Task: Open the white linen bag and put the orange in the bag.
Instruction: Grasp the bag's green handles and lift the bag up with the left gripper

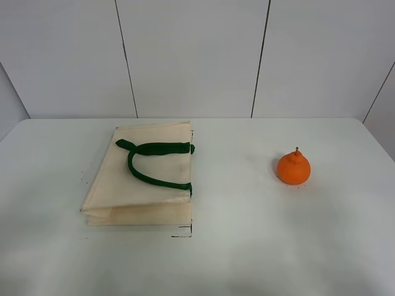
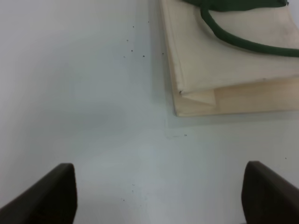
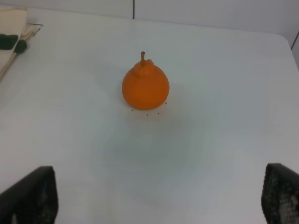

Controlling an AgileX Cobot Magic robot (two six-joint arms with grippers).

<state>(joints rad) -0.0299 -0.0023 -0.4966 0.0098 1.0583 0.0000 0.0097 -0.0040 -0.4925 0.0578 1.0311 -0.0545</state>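
The white linen bag (image 1: 139, 182) lies flat and folded on the table, left of centre, its dark green strap handles (image 1: 154, 161) resting on top. The orange (image 1: 293, 167) stands upright on the table to the right, stem up. Neither gripper shows in the exterior high view. In the left wrist view the left gripper (image 2: 159, 198) is open and empty above bare table, with the bag's near corner (image 2: 205, 88) ahead of it. In the right wrist view the right gripper (image 3: 156, 198) is open and empty, with the orange (image 3: 145, 87) ahead of it and apart from it.
The white table (image 1: 247, 246) has small black marks by the bag's corner (image 1: 183, 235). A grey panelled wall (image 1: 197, 55) stands behind the far edge. An edge of the bag shows in the right wrist view (image 3: 11, 44).
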